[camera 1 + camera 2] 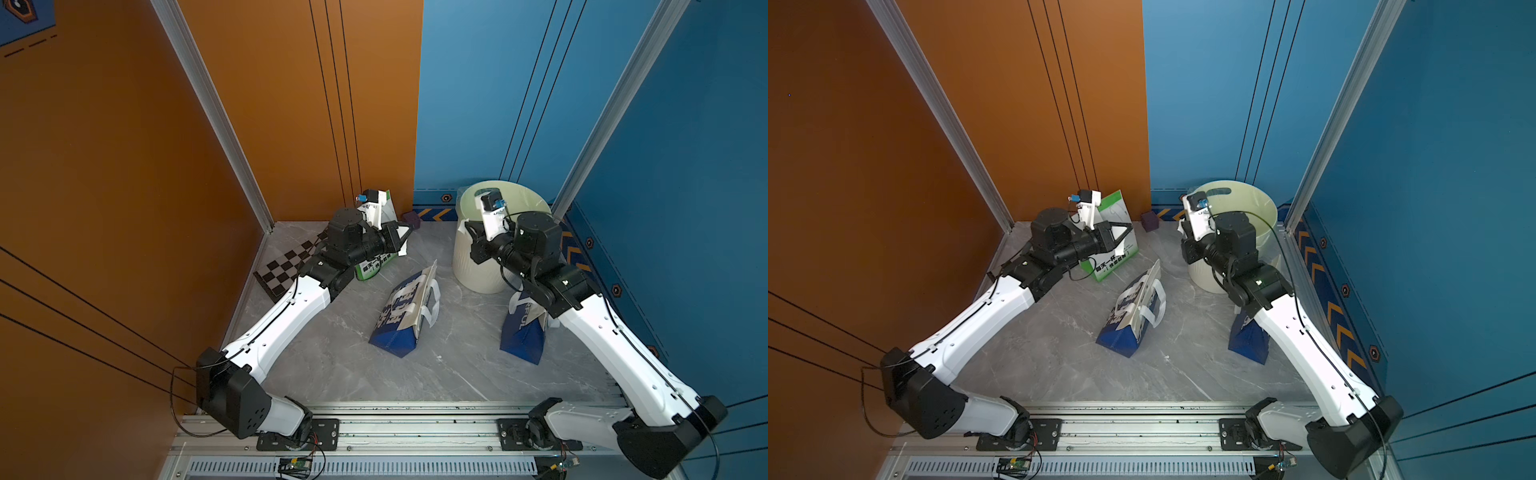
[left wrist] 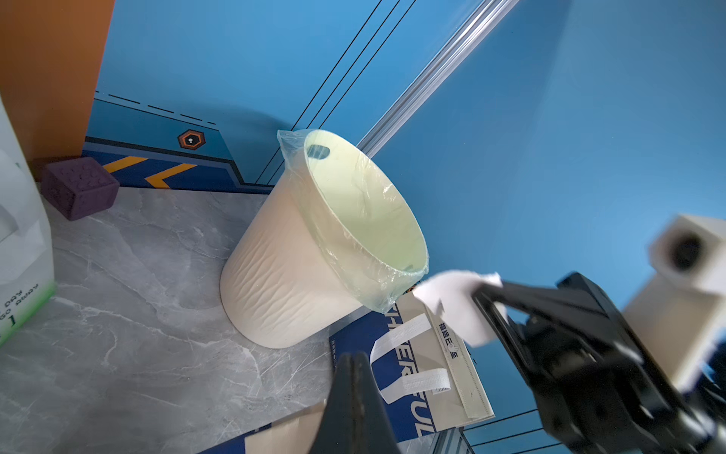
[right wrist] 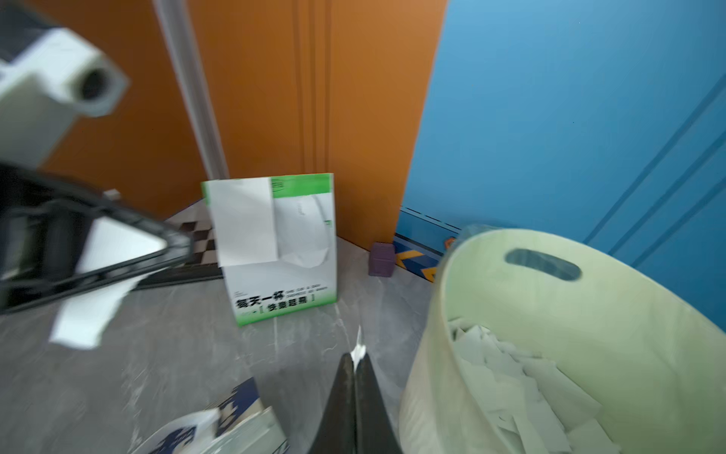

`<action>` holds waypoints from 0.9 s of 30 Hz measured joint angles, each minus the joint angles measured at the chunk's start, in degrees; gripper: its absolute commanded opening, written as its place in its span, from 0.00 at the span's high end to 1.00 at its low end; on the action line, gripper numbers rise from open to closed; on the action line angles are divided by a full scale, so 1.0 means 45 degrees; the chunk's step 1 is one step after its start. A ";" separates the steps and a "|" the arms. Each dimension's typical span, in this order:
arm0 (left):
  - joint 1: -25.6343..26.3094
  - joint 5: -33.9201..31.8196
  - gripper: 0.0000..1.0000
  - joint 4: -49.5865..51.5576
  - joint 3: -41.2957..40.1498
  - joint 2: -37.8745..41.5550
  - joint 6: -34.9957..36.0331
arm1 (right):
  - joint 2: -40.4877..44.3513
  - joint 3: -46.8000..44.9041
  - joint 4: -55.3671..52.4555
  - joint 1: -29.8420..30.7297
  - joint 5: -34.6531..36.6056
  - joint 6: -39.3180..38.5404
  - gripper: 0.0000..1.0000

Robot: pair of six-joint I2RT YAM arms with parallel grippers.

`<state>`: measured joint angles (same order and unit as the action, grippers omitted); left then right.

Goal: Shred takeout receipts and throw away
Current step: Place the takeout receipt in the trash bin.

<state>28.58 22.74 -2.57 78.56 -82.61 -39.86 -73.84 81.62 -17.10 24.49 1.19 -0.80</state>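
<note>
Currently your grey table (image 1: 415,365) carries the cream lined bin (image 1: 469,266) at its back right corner, with white receipt shreds (image 3: 506,373) piled inside. Two blue-and-white bags lie on the table: the middle bag (image 1: 399,316) between your arms, the side bag (image 1: 523,332) partly under your right arm. A green-and-white bag (image 3: 283,291) stands at the back wall with a whole receipt slip (image 3: 243,222) lying against its face. Your left gripper (image 1: 405,241) hangs in front of that bag, jaws pressed together on a torn receipt piece (image 3: 84,318) that dangles below them. Your right gripper (image 2: 477,293) sits just beside the bin's rim, jaws clamped on a receipt scrap (image 2: 455,302). A small purple block (image 2: 78,188) rests by the wall between bag and bin.
</note>
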 measured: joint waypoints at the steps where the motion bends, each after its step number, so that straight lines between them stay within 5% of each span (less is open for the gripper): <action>1: 0.0000 0.0005 1.00 -0.0151 0.0024 -0.0034 -0.0034 | -0.0393 0.0228 0.0034 -0.0389 0.0364 0.0389 1.00; 4: 0.0000 0.0073 1.00 -0.0573 0.0194 -0.0185 -0.0141 | -0.1778 0.1054 0.0073 -0.1239 0.1248 0.1219 1.00; 9: 0.0000 0.0248 1.00 -0.1171 0.0457 -0.0505 -0.0452 | -0.4056 0.2866 -0.0461 -0.2113 0.1812 0.1928 0.73; 13: 0.0000 0.0345 1.00 -0.1438 0.0573 -0.0821 -0.0651 | -0.5129 0.4303 -0.1438 -0.2506 0.1749 0.2195 0.61; 20: 0.0000 0.0423 1.00 -0.1758 0.0578 -0.1146 -0.1127 | -0.4279 0.4483 -0.2229 -0.2492 0.1331 0.2239 0.56; 27: -0.0015 0.0724 1.00 -0.2885 0.0699 -0.1530 -0.2438 | -0.1137 0.2210 -0.1909 -0.1365 -0.2812 0.3342 0.50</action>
<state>28.51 26.00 -15.55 81.71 -89.49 -50.83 -78.96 91.57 -25.69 18.35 -11.46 14.24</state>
